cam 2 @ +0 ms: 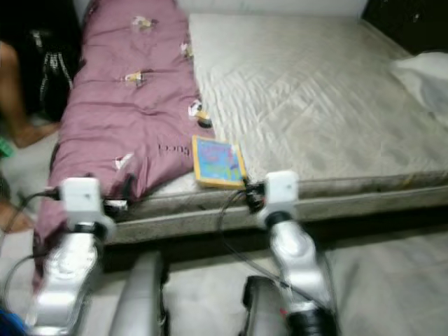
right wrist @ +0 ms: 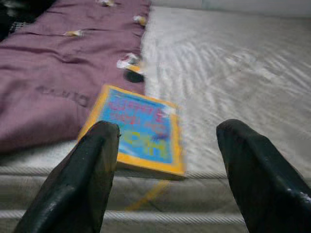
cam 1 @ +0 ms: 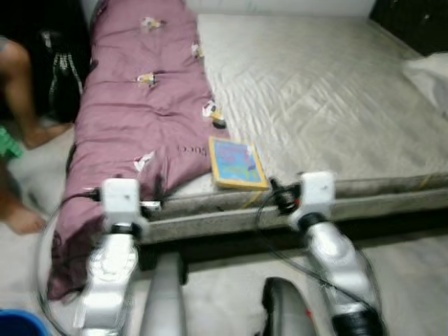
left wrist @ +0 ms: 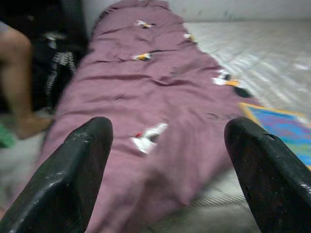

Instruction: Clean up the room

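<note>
A yellow-edged blue book (cam 1: 236,163) lies near the front edge of a bare grey mattress (cam 1: 315,91). It rests against the edge of a purple quilt (cam 1: 140,105) with small printed figures, which covers the bed's left side and hangs over the corner. My right gripper (right wrist: 167,141) is open and empty, just short of the bed edge, facing the book (right wrist: 141,128). My left gripper (left wrist: 167,141) is open and empty, facing the quilt (left wrist: 160,97). Both silver arms (cam 1: 115,259) are raised in front of the bed.
A person's bare leg (cam 1: 21,84) and a foot (cam 1: 21,220) are on the floor left of the bed, beside a black bag (cam 1: 63,70). A blue bin (cam 1: 21,323) is at the lower left. White cloth (cam 1: 430,73) lies at the right edge, with dark furniture (cam 1: 413,21) behind it.
</note>
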Tool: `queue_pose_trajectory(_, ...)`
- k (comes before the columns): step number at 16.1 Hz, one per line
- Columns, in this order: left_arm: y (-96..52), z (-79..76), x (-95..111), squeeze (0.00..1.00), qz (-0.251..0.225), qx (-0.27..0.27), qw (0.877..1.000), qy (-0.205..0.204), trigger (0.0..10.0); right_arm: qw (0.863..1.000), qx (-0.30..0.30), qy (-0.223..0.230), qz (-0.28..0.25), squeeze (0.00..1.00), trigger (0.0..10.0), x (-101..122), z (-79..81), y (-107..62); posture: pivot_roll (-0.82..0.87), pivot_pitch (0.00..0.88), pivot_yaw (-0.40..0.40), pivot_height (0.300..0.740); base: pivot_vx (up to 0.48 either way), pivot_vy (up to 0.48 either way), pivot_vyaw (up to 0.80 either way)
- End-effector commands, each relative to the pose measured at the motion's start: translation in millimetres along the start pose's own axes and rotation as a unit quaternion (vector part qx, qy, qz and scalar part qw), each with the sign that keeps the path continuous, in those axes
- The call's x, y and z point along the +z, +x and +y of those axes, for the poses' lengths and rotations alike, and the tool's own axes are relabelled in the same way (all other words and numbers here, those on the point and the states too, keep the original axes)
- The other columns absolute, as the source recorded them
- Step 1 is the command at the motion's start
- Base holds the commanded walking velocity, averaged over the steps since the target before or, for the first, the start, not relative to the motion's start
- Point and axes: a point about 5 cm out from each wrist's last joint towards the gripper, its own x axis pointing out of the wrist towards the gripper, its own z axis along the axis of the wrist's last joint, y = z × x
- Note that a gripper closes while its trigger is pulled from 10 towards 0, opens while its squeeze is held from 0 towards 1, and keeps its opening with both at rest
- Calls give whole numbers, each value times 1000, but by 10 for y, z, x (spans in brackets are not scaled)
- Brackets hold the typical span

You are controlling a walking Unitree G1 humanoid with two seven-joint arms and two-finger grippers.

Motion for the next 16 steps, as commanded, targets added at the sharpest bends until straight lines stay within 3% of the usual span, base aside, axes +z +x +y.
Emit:
queue_pose_trajectory(1,25,-80,60,0,-11,-14,1000,-7,10000,1000,-5,-12,-19,0,10000,85,-62,0,17,41,-42,595,300,0,769)
queue_pose_trajectory(6,24,-80,56,0,-11,-14,1000,-8,10000,1000,-7,-7,-16,0,10000,74,-73,2,17,42,-43,595,313,0,139)
queue_pose_trajectory(13,48,-36,-2,0,11,11,1000,-4,10000,1000,-8,0,-15,0,10000,68,-82,-8,15,44,-45,595,0,0,0)
queue_pose_trajectory(16,199,66,-89,0,54,28,998,-25,10000,1000,-13,-3,-16,0,10000,100,-174,-82,-20,63,-54,585,0,0,0)
